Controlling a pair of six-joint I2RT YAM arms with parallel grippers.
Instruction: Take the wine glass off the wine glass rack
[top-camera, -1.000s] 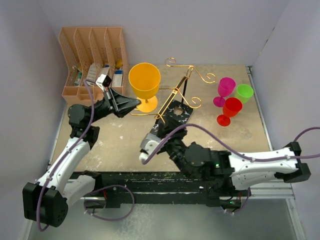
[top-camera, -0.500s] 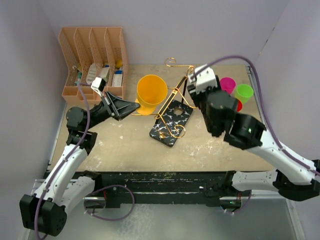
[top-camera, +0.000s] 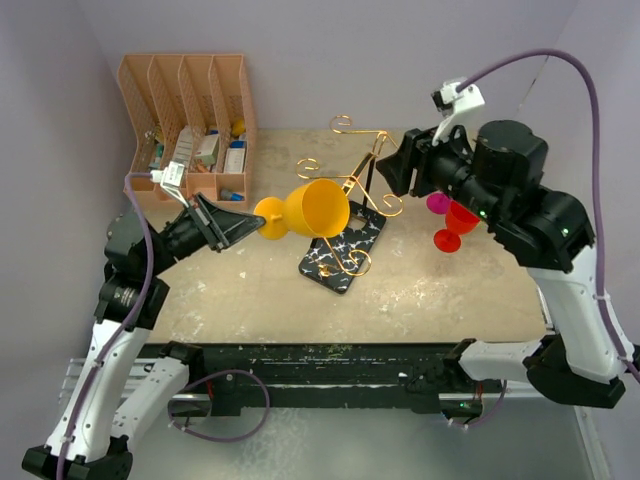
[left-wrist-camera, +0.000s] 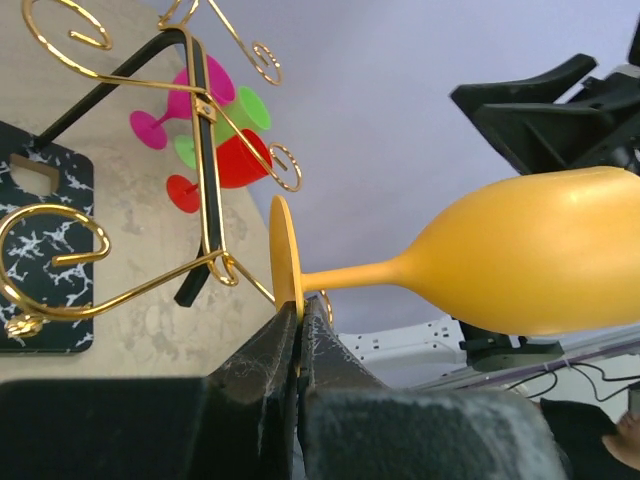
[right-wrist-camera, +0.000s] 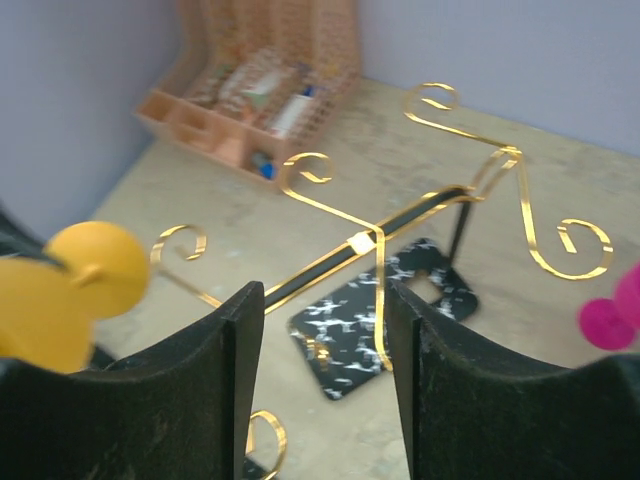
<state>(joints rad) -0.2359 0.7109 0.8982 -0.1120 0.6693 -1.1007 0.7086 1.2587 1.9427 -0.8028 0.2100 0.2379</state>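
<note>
- My left gripper (left-wrist-camera: 300, 318) is pinched onto the foot rim of the yellow wine glass (left-wrist-camera: 520, 262), which hangs sideways in the air with its bowl toward the rack.
- The wine glass rack (top-camera: 352, 188) stands in the middle. The glass's foot is just beside one gold curl, but I judge the glass is already off the rack.
- Next I need to take the glass by its bowl with my right gripper, without that thin pinch slipping.
- My right gripper (right-wrist-camera: 325, 330) hovers above the rack, fingers spread, holding nothing.
</note>
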